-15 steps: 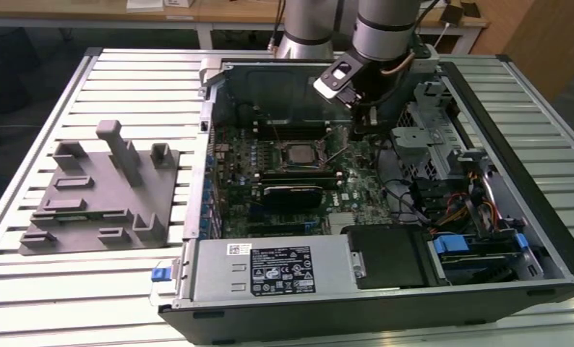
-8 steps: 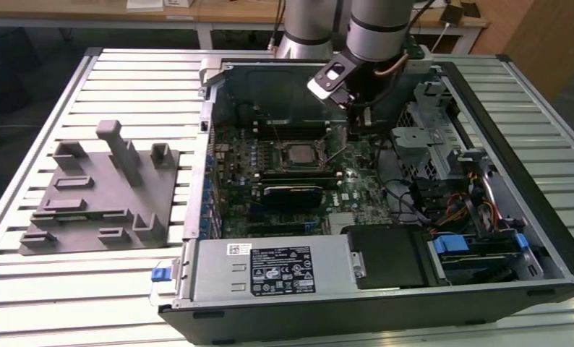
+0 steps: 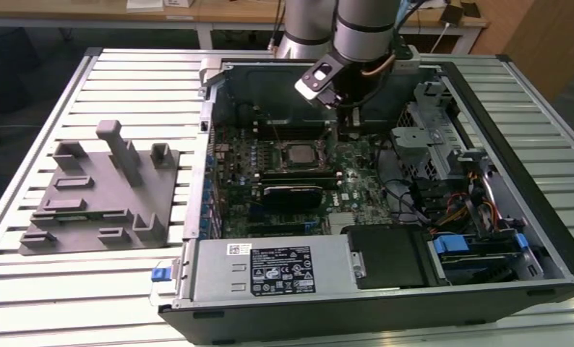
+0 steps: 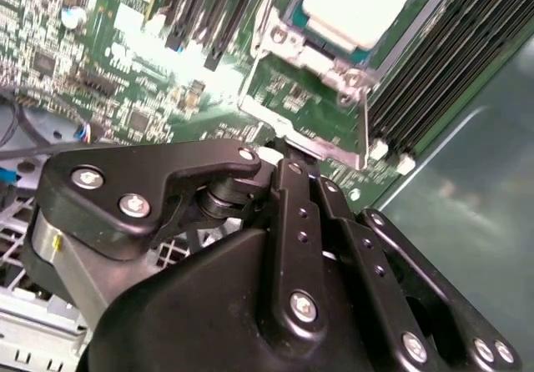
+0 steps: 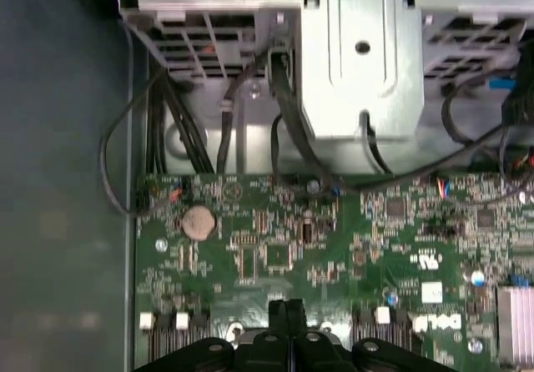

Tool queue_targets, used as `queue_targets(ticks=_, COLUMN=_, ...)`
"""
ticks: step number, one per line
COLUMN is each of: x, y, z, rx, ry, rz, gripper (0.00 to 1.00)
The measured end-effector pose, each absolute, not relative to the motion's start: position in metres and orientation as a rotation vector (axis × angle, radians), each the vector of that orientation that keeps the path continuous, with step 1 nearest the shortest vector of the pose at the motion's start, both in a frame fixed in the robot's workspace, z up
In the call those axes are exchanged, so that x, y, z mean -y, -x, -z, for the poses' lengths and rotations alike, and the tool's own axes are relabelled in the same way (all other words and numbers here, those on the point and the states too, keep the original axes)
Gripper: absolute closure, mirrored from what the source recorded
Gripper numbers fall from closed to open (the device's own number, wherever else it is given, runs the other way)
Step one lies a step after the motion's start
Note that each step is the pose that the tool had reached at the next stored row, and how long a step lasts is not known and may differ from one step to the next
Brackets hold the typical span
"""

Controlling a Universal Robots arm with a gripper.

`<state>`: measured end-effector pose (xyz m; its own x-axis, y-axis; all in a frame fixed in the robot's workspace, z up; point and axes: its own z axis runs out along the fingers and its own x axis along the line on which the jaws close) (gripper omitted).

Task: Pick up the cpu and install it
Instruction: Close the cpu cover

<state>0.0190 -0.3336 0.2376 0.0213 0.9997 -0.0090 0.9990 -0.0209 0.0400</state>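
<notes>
The cpu (image 3: 298,153) lies flat inside the metal-framed socket (image 3: 279,163) on the green motherboard of the open computer case. Its pale silver top (image 4: 359,1) also shows in the second wrist view, with the socket's frame (image 4: 310,52) around it. My gripper (image 3: 349,123) hangs over the board a little to the exterior view's right of the socket, apart from the cpu. In the first wrist view the black fingertips (image 5: 280,309) are pressed together, so the gripper (image 5: 288,309) is shut with nothing visible between them. The gripper (image 4: 284,162) points at the board beside the socket's corner.
A grey moulded fixture (image 3: 99,195) lies on the slatted table at the exterior view's left. Inside the case are the power supply (image 3: 267,269), a metal drive cage (image 3: 431,141) with cables, and memory slots (image 4: 434,63) beside the socket. The case wall (image 3: 208,144) rings the board.
</notes>
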Motion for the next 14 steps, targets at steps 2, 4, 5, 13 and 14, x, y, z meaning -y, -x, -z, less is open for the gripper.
queue_targets(ticks=2, x=0.334, y=-0.013, z=-0.237, rx=-2.173, ry=-2.220, rz=-0.034, gripper=0.89)
queue_targets(ticks=4, x=0.334, y=-0.008, z=-0.237, rx=-2.172, ry=-2.221, rz=-0.033, gripper=0.89)
queue_targets(ticks=5, x=0.334, y=-0.006, z=-0.237, rx=-2.172, ry=-2.221, rz=-0.033, gripper=0.89)
queue_targets(ticks=13, x=0.334, y=-0.002, z=-0.236, rx=-2.171, ry=-2.222, rz=-0.033, gripper=0.89)
queue_targets(ticks=14, x=0.333, y=-0.002, z=-0.236, rx=-2.173, ry=-2.224, rz=-0.029, gripper=0.89)
